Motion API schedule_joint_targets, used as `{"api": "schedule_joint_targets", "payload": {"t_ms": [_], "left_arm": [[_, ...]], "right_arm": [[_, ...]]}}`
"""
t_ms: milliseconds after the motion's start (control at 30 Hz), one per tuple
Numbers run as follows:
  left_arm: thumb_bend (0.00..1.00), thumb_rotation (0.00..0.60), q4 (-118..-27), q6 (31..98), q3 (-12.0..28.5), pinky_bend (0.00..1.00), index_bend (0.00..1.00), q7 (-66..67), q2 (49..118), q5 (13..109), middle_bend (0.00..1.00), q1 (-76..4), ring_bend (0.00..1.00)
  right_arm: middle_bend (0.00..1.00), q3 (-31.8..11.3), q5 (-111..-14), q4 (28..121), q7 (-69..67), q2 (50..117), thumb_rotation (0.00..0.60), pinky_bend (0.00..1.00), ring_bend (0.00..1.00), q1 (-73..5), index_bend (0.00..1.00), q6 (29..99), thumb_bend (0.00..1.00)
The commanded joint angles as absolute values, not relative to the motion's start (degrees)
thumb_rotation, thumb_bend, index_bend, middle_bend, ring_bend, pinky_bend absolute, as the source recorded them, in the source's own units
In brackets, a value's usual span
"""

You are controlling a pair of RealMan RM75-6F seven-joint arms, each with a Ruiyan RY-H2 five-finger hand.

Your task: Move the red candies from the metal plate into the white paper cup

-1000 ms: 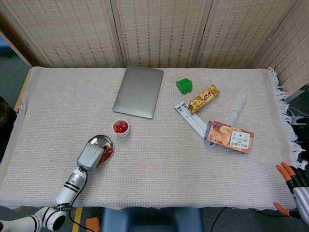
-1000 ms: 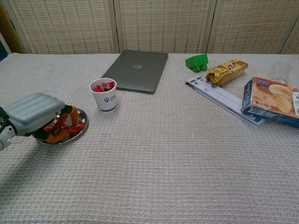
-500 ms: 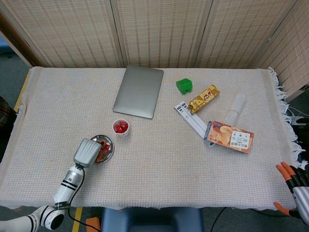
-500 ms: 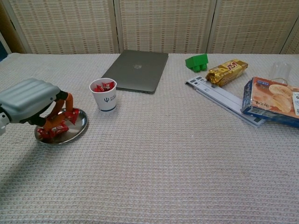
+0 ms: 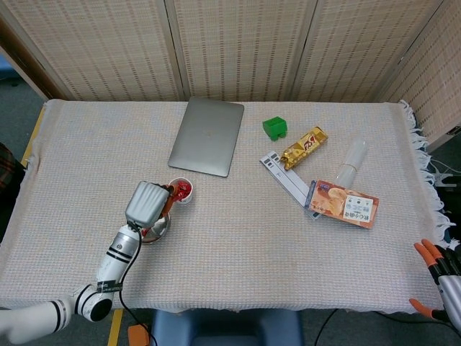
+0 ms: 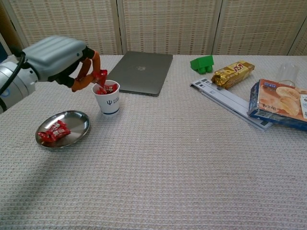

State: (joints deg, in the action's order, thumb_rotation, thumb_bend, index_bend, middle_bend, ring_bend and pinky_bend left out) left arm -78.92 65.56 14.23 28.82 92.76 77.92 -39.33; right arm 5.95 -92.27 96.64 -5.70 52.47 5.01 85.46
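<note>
Two red candies (image 6: pixel 53 131) sat in the metal plate (image 6: pixel 76 125) near the surface's front edge. Just behind it, the left hand (image 6: pixel 72 62) pinched one more candy (image 6: pixel 102 76) right over the white paper cup (image 6: pixel 108 101), which already had candies inside. Right hand (image 5: pixel 441 277) hung off-surface, fingers spread, grasping nothing.

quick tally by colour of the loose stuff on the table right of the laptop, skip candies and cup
Green: 1, the green block
Gold: 1, the gold snack bar
Orange: 1, the cracker box
Clear: 1, the clear plastic cup
White and grey: 1, the flat strip pack
Total: 5
</note>
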Motion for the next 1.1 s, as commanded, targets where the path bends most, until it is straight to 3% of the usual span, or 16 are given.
{"api": "schedule_joint_targets", "payload": {"t_ms": [33, 400, 700, 867, 1000, 1100], "left_arm": [[0.59, 0.600, -76.56, 63.02, 15.78, 1.00, 0.78, 30.29, 94.56, 75.98, 0.80, -41.97, 0.76], [0.59, 0.600, -66.67, 58.43, 15.81, 1.00, 0.76, 30.83, 98.90, 72.41, 0.79, -46.34, 0.76], [0.58, 0.600, -64.03, 57.60, 14.90, 1.00, 0.62, 30.57, 99.27, 71.78, 0.75, -47.09, 0.76], [0.57, 0.600, -63.58, 56.58, 13.65, 1.00, 0.61, 32.11, 99.61, 70.96, 0.75, -47.35, 0.76], [0.55, 0.600, -63.57, 56.30, 13.39, 1.00, 0.50, 33.25, 99.72, 70.13, 0.75, -47.61, 0.76], [0.54, 0.600, -64.04, 56.70, 13.33, 1.00, 0.35, 33.09, 99.32, 70.06, 0.73, -47.58, 0.76]], "right_arm": [[0.00, 5.72, -91.76, 96.69, -5.77, 52.46, 0.600, 0.00, 0.00, 4.96, 0.00, 85.31, 0.06], [0.00, 5.00, -89.62, 96.81, -5.54, 52.50, 0.600, 0.00, 0.00, 4.74, 0.00, 84.39, 0.06], [0.00, 4.87, -89.20, 96.92, -5.35, 52.54, 0.600, 0.00, 0.00, 4.44, 0.00, 83.68, 0.06], [0.00, 4.94, -89.40, 97.10, -5.18, 52.56, 0.600, 0.00, 0.00, 4.42, 0.00, 83.64, 0.06], [0.00, 4.97, -89.52, 97.10, -5.38, 52.50, 0.600, 0.00, 0.00, 4.54, 0.00, 83.90, 0.06], [0.00, 4.96, -89.54, 97.03, -5.57, 52.45, 0.600, 0.00, 0.00, 4.64, 0.00, 84.07, 0.06]]}}
